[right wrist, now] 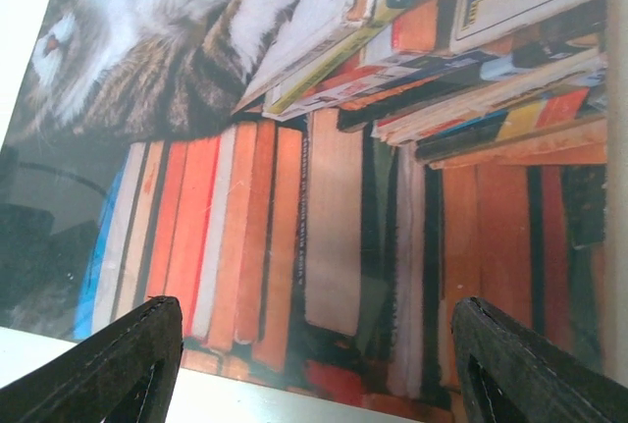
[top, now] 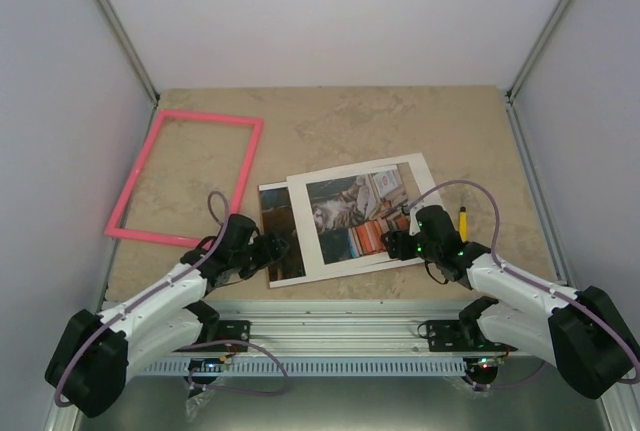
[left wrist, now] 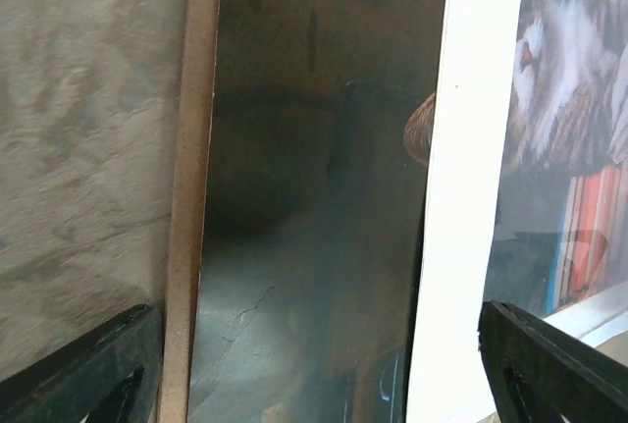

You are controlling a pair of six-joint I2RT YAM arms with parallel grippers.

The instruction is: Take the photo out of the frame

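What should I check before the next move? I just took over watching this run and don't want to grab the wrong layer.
1. Frame off the stack: ok. The frame lies empty at the far left.
2. Photo free of the white mat: not ok. The photo shows through the window of the white mat.
3. Left gripper open and empty: ok. It is above the brown board at its edge.
4. Right gripper open and empty: ok. It is over the books in the photo.
5. Right gripper touching the photo: cannot tell.
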